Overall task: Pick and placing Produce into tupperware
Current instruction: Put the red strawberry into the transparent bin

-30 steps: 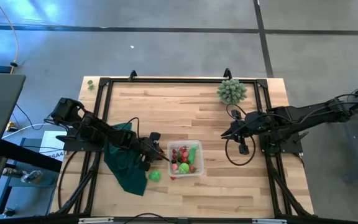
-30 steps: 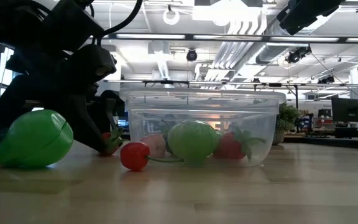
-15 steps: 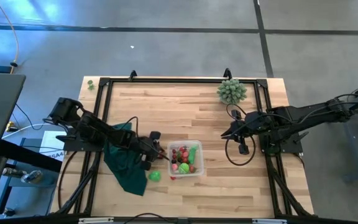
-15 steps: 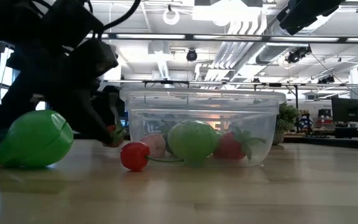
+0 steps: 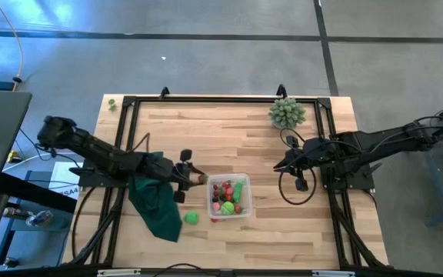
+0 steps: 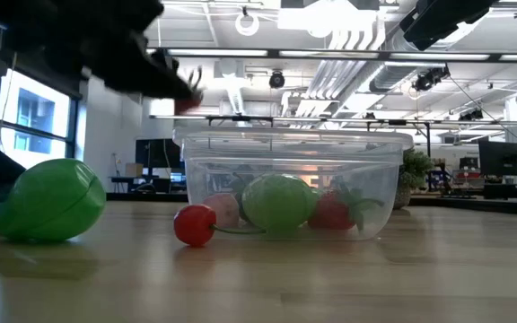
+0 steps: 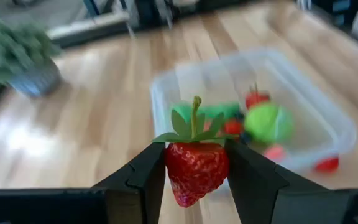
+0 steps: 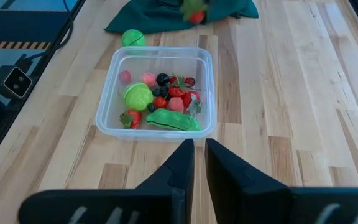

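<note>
The left end effector is gripping a toy strawberry between its two dark fingers, which are closing on the fruit's sides with only the berry's width between them. The strawberry is hanging with its long axis upright in the left wrist view, green leaves and stem pointing up and its red tip pointing down toward the worktop. In the high view this end effector is hovering just beside the tupperware's left rim, raised off the wood, and in the low view it is showing as a dark blur above the container's upper left edge. The tupperware is sitting on the worktop toward the front, slightly left of centre, and is holding a bright green round piece, an elongated green piece lying lengthwise along one wall, and several small red and pink pieces. A small red piece is lying on the wood, touching or nearly touching the container's front wall, and a green round piece is resting on the worktop just left of the container, beside a dark green cloth. A pale green spiky plant is standing near the far right corner. The right end effector is waiting well apart at the right side of the worktop, its fingers nearly together with only a thin slit between them and gripping nothing.
</note>
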